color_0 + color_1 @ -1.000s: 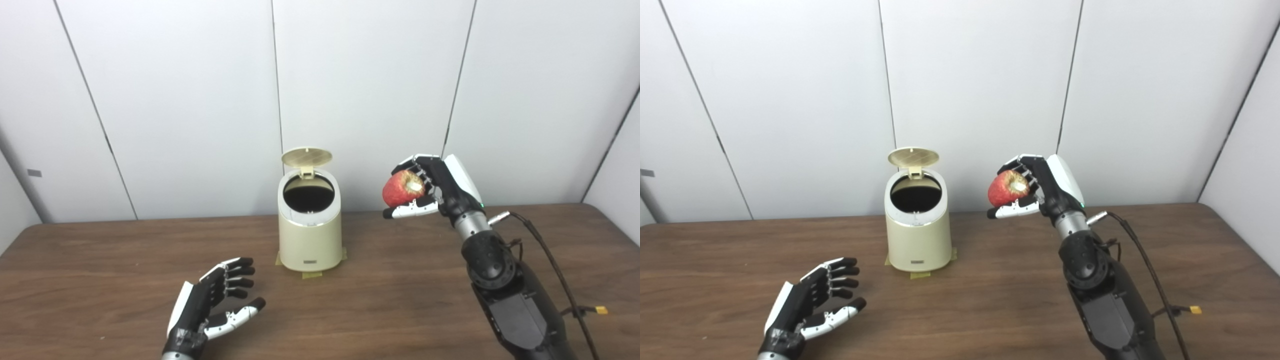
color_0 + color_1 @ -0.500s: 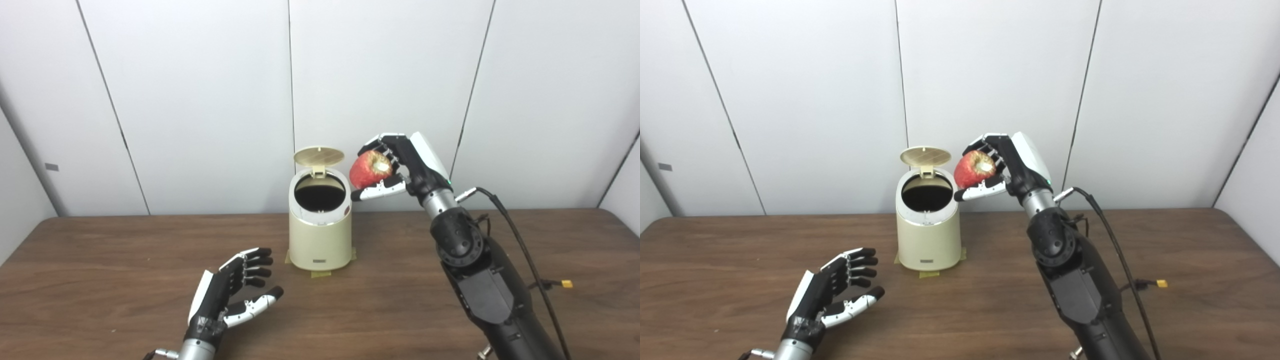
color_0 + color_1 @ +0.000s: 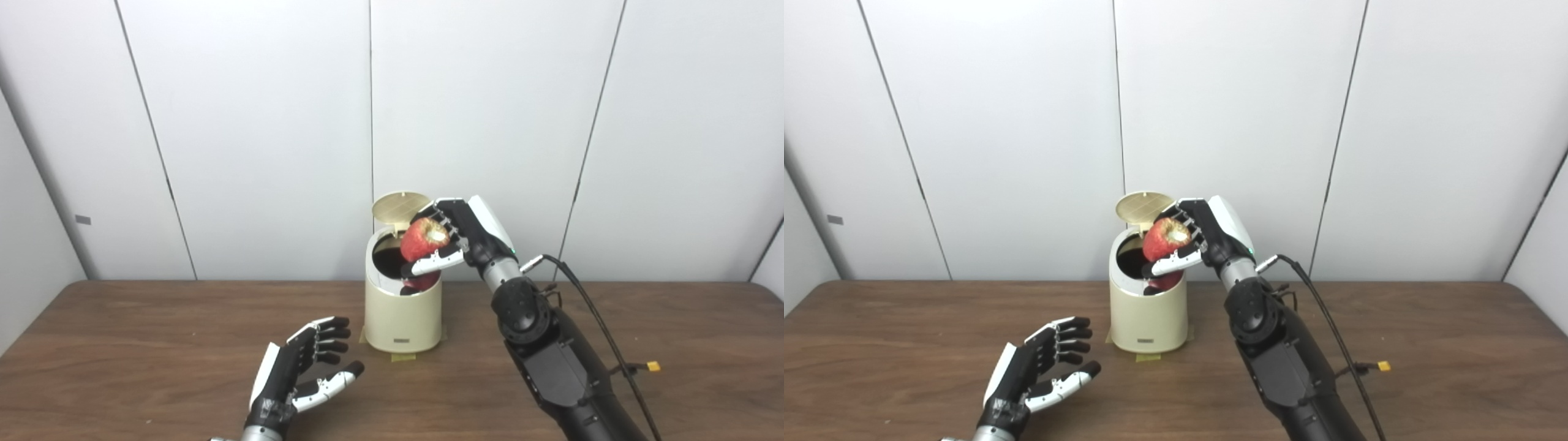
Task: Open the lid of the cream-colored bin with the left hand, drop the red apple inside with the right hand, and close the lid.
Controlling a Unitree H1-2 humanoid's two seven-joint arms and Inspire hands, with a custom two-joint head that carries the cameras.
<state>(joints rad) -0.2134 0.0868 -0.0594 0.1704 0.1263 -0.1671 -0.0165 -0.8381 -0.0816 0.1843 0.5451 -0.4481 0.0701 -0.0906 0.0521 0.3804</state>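
Left eye view: the right hand [image 3: 456, 236] has swung in from the right over the last second and now sits right above the mouth of the cream-colored bin [image 3: 402, 306], fingers wrapped around the red apple [image 3: 422, 239]. A second ago the apple was well off to the bin's right; now it hangs over the right part of the opening, with a red reflection or the apple's lower part showing just inside the rim, hard to say which. The lid [image 3: 401, 206] is flipped up at the back, so step one is already done. The whole picture has shifted too, so the head moved; the bin itself hasn't gone anywhere on the counter [image 3: 153, 343].

Right eye view: same story from a bit over. The left hand [image 3: 1038, 370] is parked low on the counter in front of the bin and to its left, fingers spread, holding nothing, roughly where it was before. The apple is lined up over the hole, still gripped.

My read: carry is basically finished, release comes next. It looks a touch close to the right rim, so it could clip the edge going in. Then the lid needs closing.
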